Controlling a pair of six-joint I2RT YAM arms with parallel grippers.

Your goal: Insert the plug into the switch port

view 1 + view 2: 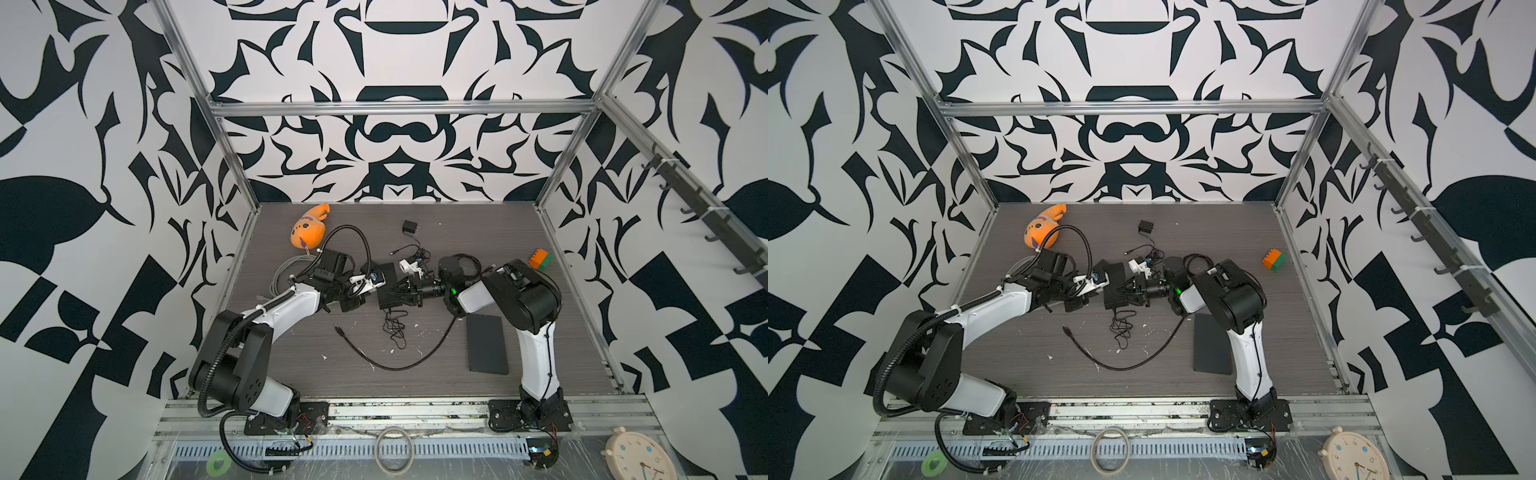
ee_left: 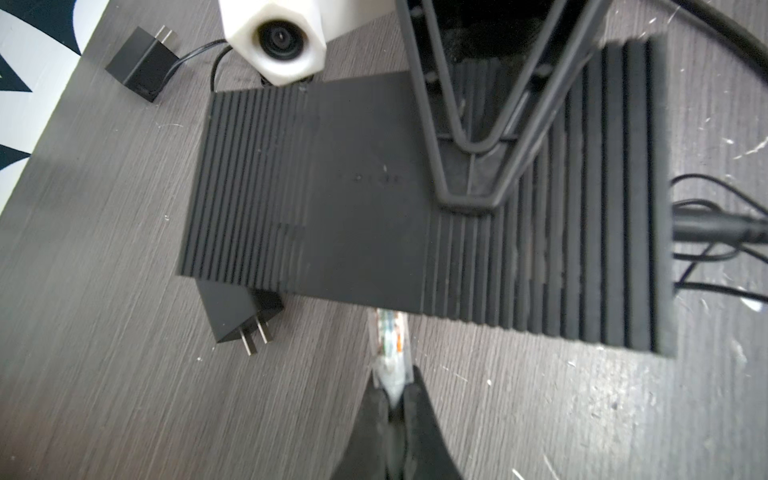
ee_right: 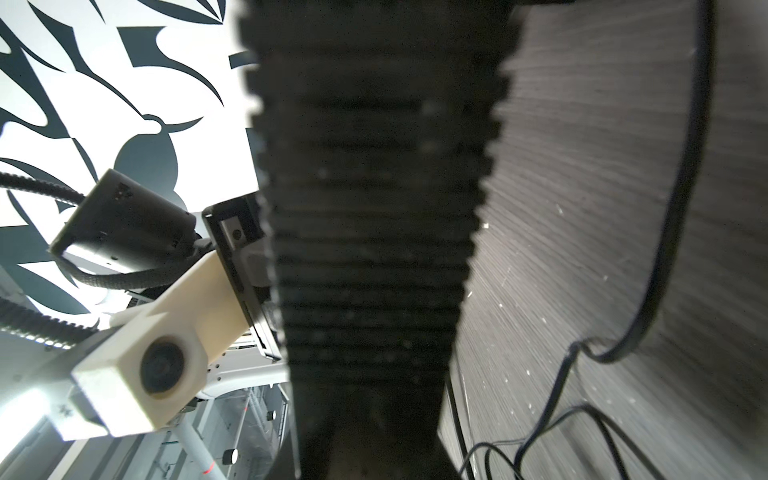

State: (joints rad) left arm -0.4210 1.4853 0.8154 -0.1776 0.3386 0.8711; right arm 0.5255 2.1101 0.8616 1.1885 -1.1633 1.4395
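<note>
The switch point(image 1: 388, 286) point(image 1: 1115, 286) is a black ribbed box near the table's middle. In the left wrist view the clear plug point(image 2: 390, 336), with coloured wires inside, sticks out of my left gripper point(image 2: 392, 386), which is shut on its rear end. The plug's front end meets the near side of the switch point(image 2: 365, 187); the port itself is hidden. My right gripper point(image 1: 405, 291) is shut on the switch from the opposite side, one finger point(image 2: 469, 166) lying across its top. In the right wrist view the switch point(image 3: 374, 249) fills the space between the jaws.
A black power adapter point(image 2: 237, 311) lies half under the switch and another point(image 1: 409, 227) sits further back. Thin black cables point(image 1: 395, 332) and a thicker one point(image 1: 399, 363) trail in front. A black slab point(image 1: 486, 345), a coloured block point(image 1: 541, 259) and an orange fish toy point(image 1: 309, 230) lie around.
</note>
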